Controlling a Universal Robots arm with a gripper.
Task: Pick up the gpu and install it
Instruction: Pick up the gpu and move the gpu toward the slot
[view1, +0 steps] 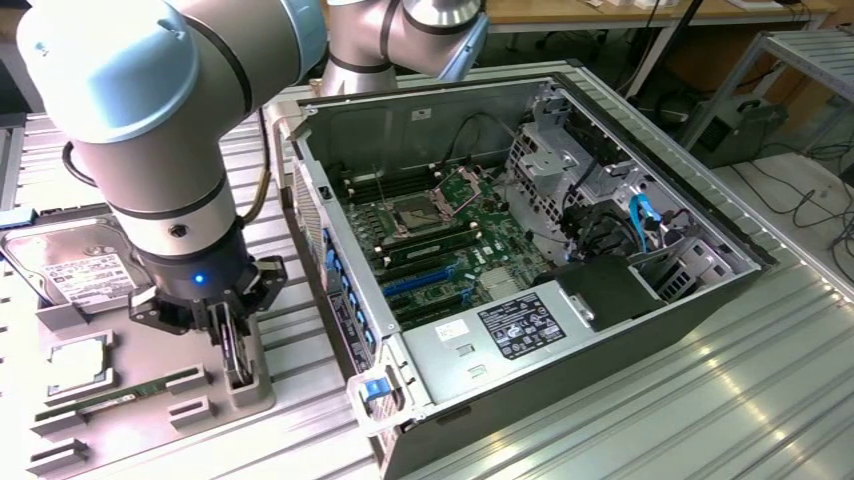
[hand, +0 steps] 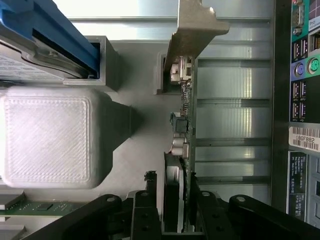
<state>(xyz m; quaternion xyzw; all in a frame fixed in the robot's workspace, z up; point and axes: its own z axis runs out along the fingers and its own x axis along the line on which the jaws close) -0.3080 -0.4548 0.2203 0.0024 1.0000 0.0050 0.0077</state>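
The gpu (view1: 242, 376) stands on edge in a slot of the grey holder tray (view1: 160, 440), to the exterior view's left of the open computer case (view1: 441, 120). In the wrist view the gpu (hand: 183, 125) is a thin dark strip, and its silvery bracket (hand: 192, 30) is at the end away from the fingers. My gripper (view1: 235, 352) is lowered over the card. In the wrist view the gripper (hand: 175, 212) has one black finger on each side of the card's near end. A narrow dark gap shows beside the card, so the gripper looks open around it.
On the tray lie a silver hard drive (view1: 74, 265), a CPU (view1: 78, 362) and a green memory stick (view1: 114, 398). Inside the case the motherboard (view1: 441, 250) has blue expansion slots (view1: 420, 280). The case's rear ports (hand: 302, 75) run close beside the card.
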